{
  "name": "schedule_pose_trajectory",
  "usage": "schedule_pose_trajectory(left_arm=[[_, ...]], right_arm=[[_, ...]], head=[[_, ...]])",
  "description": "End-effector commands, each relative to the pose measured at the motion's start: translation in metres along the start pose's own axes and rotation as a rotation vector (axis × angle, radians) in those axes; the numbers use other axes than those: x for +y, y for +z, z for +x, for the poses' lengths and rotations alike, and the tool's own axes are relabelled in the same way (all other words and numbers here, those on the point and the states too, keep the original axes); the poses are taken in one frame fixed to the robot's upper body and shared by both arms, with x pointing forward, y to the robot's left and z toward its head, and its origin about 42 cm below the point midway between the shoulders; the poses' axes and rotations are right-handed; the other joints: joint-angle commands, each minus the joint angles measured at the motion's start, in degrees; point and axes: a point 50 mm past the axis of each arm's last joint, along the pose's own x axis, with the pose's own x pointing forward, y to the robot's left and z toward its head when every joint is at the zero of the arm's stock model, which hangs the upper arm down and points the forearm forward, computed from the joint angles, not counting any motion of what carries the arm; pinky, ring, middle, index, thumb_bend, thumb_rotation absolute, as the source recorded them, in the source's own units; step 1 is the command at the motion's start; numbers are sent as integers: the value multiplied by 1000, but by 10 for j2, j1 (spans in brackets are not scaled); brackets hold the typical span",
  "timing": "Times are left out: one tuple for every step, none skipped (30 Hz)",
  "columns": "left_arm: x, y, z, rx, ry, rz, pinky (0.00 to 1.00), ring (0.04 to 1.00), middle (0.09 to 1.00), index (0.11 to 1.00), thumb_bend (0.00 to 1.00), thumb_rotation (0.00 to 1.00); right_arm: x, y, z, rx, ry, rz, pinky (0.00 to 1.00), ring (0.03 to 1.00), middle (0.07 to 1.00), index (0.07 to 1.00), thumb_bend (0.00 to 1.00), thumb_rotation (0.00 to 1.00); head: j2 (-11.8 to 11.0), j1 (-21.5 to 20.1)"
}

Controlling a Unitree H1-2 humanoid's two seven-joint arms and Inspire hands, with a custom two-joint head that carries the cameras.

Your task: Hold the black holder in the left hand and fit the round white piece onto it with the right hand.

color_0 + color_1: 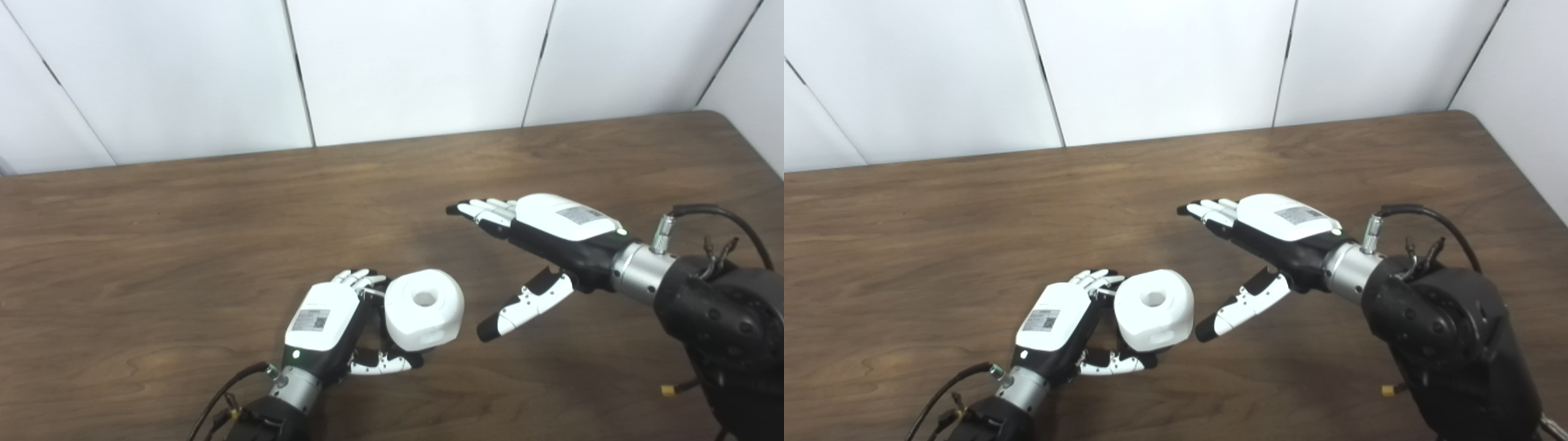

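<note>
Near edge: left hand (324,324) curled round the round white piece (424,309), fingers behind it, thumb beneath; black holder not visible. Farther right: right hand (539,245) spread, empty, above the wooden table (184,245), apart from the piece.

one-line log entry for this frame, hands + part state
left hand: shut on round white piece, low over wooden table | right hand: open, empty, right of piece, not touching | black holder: not visible
</note>
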Motion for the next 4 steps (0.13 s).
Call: schedule_pose_trajectory(left_arm=[[-21, -30, -16, 174, -188, 31, 895, 877, 817, 594, 655, 151], [-19, -30, -16, 184, -188, 31, 893, 880, 823, 665, 750, 212], [-16, -30, -18, 191, -183, 21, 890, 881, 828, 705, 803, 241], [-13, -31, -19, 196, -175, 8, 885, 879, 830, 724, 834, 247]], right_arm=[[-12, 0, -6, -1, -51, -28, 1000, 1000, 1000, 1000, 1000, 688], [-12, -1, -6, 2, -49, -27, 1000, 1000, 1000, 1000, 1000, 691], [-11, -2, -5, 5, -47, -26, 1000, 1000, 1000, 1000, 1000, 693], [-11, -3, -5, 7, -45, -28, 1000, 1000, 1000, 1000, 1000, 694]], head=[[0, 5], [1, 6], [0, 9], [0, 9]])
